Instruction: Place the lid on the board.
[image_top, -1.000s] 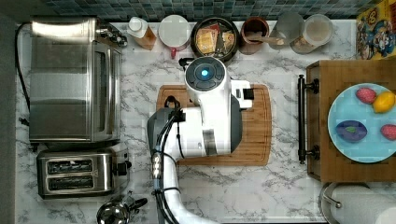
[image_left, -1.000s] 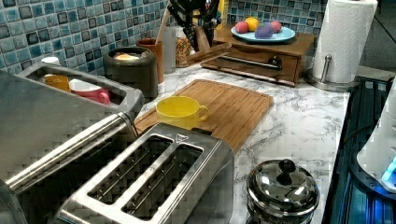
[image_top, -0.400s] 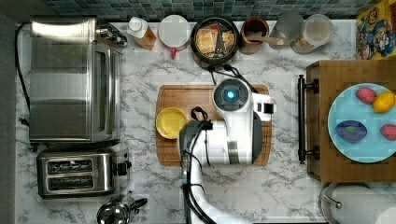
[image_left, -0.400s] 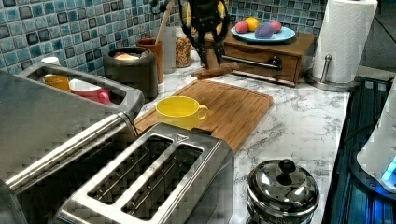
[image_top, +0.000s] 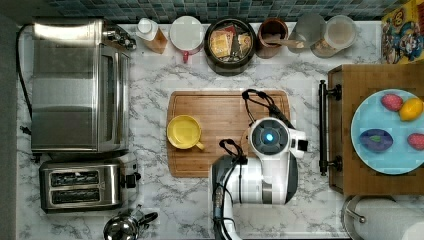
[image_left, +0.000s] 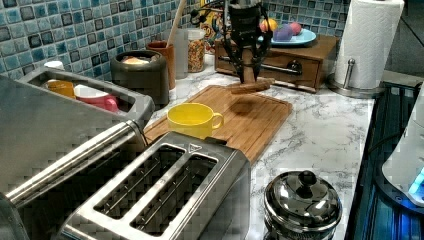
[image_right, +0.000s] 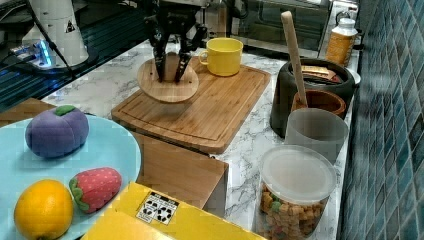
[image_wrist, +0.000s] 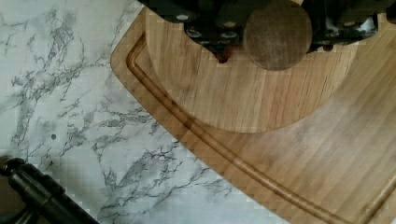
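Note:
A round wooden lid (image_right: 168, 89) hangs slightly tilted just above the bamboo board (image_right: 215, 112), near the board's corner closest to the dark tray. My gripper (image_right: 170, 74) is shut on the lid's knob (image_wrist: 278, 35) from above. The left view shows the lid (image_left: 250, 87) under the gripper (image_left: 249, 78), casting a shadow on the board (image_left: 260, 117) below. In the wrist view the lid (image_wrist: 247, 98) leaves the board's rounded corner (image_wrist: 327, 168) in sight. In the top view the arm covers the lid over the board (image_top: 220, 107).
A yellow cup (image_top: 184, 132) stands on the board's other half. The dark wooden tray (image_top: 370, 75) with a black handle holds a blue plate of fruit. A dark pot (image_top: 230, 42) and jars line the back wall. Toaster oven (image_top: 75, 85), toaster (image_top: 82, 185).
The arm has carried the lid across the board toward the top view's right and lower side, and the lid has come down closer to the board.

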